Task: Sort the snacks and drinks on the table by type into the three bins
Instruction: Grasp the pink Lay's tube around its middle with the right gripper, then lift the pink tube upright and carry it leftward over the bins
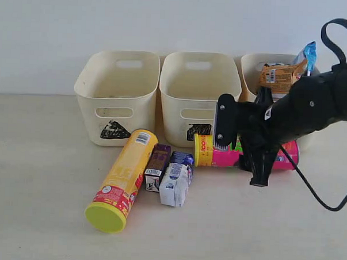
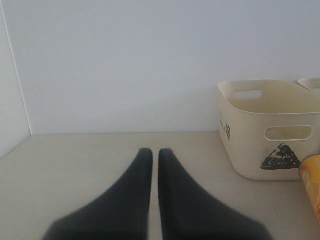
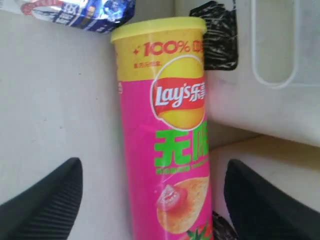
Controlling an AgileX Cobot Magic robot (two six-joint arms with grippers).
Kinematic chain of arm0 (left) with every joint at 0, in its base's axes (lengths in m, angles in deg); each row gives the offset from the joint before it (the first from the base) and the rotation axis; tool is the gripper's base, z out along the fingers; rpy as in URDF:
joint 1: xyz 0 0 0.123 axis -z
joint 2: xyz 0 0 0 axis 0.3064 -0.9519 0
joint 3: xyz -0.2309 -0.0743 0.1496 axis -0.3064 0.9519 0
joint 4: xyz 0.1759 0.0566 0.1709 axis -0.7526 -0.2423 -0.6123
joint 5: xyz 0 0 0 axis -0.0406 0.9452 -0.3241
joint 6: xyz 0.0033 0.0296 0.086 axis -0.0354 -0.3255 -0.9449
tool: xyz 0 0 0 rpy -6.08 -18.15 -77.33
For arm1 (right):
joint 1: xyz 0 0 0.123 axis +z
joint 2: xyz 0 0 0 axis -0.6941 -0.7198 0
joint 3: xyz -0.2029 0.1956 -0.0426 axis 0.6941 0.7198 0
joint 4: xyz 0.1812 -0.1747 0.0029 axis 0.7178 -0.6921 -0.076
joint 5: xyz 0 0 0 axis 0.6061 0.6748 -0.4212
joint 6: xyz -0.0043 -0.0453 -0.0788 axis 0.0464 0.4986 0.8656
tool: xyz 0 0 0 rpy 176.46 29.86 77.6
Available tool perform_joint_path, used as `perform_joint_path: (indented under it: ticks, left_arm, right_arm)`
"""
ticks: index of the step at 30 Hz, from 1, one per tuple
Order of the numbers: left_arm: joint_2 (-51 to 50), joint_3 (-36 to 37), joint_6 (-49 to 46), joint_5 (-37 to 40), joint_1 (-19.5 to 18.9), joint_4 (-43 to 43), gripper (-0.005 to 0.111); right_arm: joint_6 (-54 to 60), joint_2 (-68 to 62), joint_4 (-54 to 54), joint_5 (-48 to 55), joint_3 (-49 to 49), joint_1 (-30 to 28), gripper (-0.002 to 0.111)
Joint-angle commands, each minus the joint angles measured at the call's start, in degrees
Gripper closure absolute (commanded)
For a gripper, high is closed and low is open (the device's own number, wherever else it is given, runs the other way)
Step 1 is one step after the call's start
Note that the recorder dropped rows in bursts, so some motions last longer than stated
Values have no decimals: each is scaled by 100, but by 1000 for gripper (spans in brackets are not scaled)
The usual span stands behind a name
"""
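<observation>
Magenta canister (image 3: 165,150) lies on its side on the counter (image 1: 37,216); the right fingers (image 3: 45,205) stand spread on both sides of it, the left fingers (image 2: 132,195) pressed together.

Pale beige table (image 1: 38,204): three cream bins (image 1: 175,101) in far row; yellow canister (image 1: 124,177) lying left; magenta canister (image 1: 221,157) lying right; two cartons (image 1: 175,185) between.

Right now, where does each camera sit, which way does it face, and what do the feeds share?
Exterior: off the arms, facing the table and bins toward the wall; right arm reaches in.
Left wrist: low over the table, facing the wall and triangle bin; shut left fingers in front.
Right wrist: above the lying magenta canister, looking down; open right fingers either side of it.
Shared: exterior sees that bin and canister too.
</observation>
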Motion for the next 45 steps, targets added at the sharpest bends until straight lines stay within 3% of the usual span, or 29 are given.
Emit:
perform_joint_path:
  ticks: [1, 14, 26, 38, 40, 45]
  left_arm:
    - [23, 22, -1, -41, 30, -23, 103]
    - [23, 22, -1, -41, 30, -23, 103]
    - [23, 22, -1, -41, 30, -23, 103]
    - [23, 22, -1, -41, 30, -23, 103]
    - [23, 22, -1, -41, 30, -23, 103]
    - [23, 22, -1, -41, 30, -23, 103]
  right_arm:
    - [61, -193, -23, -321, 44, 3, 38]
    - [77, -749, -34, -1364, 34, -9, 38]
    - [79, -1092, -11, -1360, 22, -345, 38]
    - [87, -1453, -11, -2057, 22, -407, 38]
    - [103, -1502, -11, -2107, 22, -407, 47]
    - [103, -1370, -11, -1996, 22, -407, 105]
